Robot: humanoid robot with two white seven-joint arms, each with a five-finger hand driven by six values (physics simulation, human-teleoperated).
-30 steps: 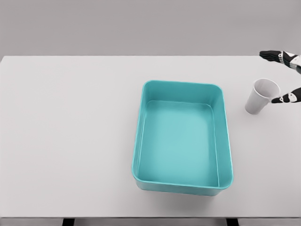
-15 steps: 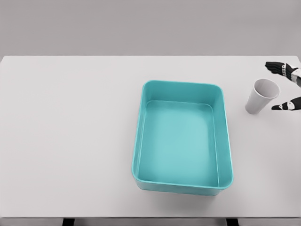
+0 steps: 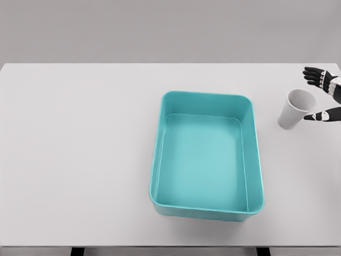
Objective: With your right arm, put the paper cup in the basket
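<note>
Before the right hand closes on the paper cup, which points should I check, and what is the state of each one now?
1. Paper cup upright on the table, mouth open: ok.
2. Right hand beside the cup with fingers spread, holding nothing: ok.
3. Fingers on both sides of the cup: not ok; one finger reaches the rim area, the others are behind and to the right.
4. Contact between thumb and cup: cannot tell.
5. Teal basket has nothing inside: ok.
6. Nothing stands between cup and basket: ok.
7. Left arm out of the way: ok, not in view.
</note>
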